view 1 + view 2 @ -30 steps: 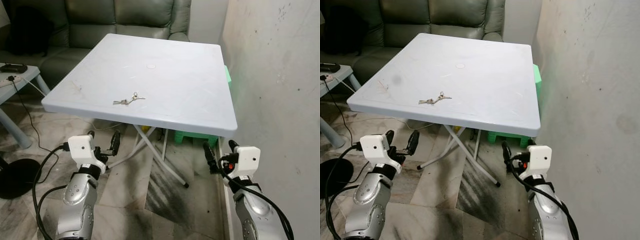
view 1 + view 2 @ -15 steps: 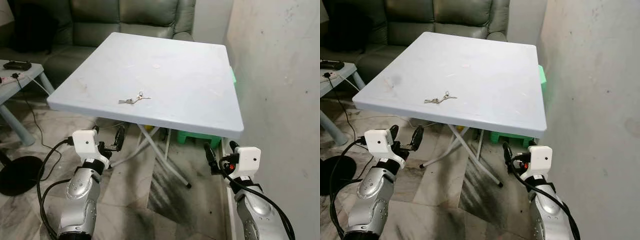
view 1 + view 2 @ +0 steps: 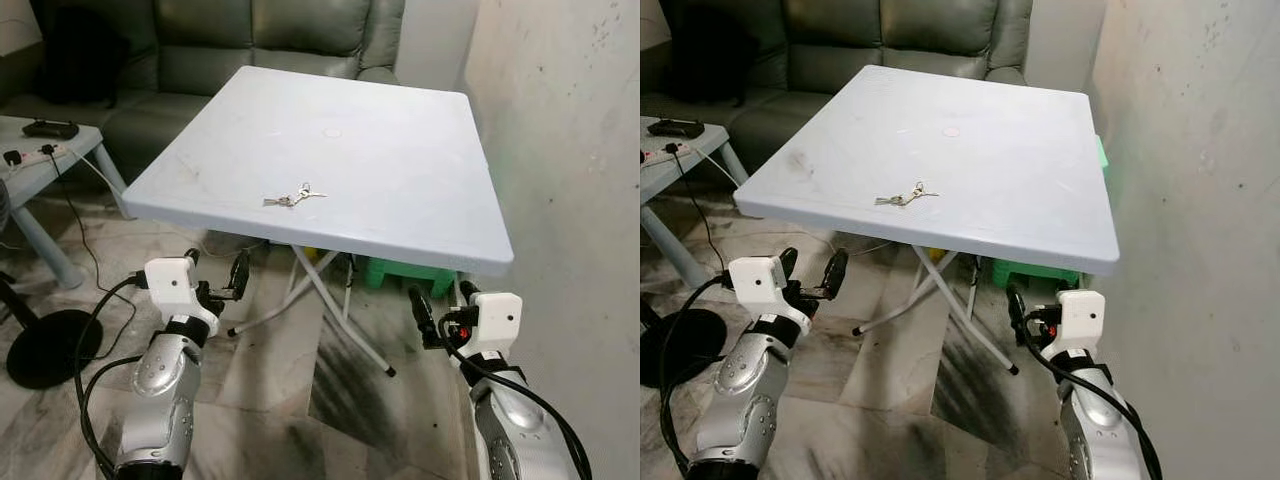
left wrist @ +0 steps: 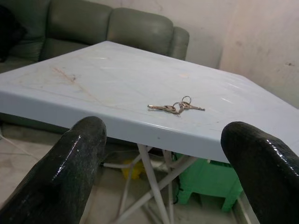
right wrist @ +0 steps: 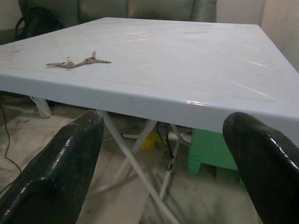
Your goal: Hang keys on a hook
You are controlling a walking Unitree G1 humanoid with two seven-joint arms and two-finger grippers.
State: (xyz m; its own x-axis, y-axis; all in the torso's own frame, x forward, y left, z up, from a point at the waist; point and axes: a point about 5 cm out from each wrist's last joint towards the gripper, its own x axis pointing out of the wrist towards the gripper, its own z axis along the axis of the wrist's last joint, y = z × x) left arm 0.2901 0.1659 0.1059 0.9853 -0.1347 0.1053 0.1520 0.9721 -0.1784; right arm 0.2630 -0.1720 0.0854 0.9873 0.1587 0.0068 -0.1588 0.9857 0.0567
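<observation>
A small bunch of metal keys (image 3: 293,198) lies on the pale folding table (image 3: 400,170), close to its near edge and left of centre. Both arms are held low in front of the table, the grippers a little above the height of its top. My left gripper (image 3: 215,275) is open and empty, short of the near left edge; along its fingers the keys (image 4: 175,107) sit ahead on the tabletop. My right gripper (image 3: 440,305) is open and empty short of the near right corner; from there the keys (image 5: 77,61) lie off to the far side of the edge.
A grey-green sofa (image 3: 250,40) stands behind the table. A green plastic stool (image 3: 415,275) sits under it among the white folding legs (image 3: 335,320). At the left are a small side table (image 3: 40,160) with a cable and a black round base (image 3: 45,345). A wall (image 3: 570,150) runs along the right.
The whole picture has shifted right, so the camera has moved. The keys lie where they were on the table. Both grippers stay open and low.
</observation>
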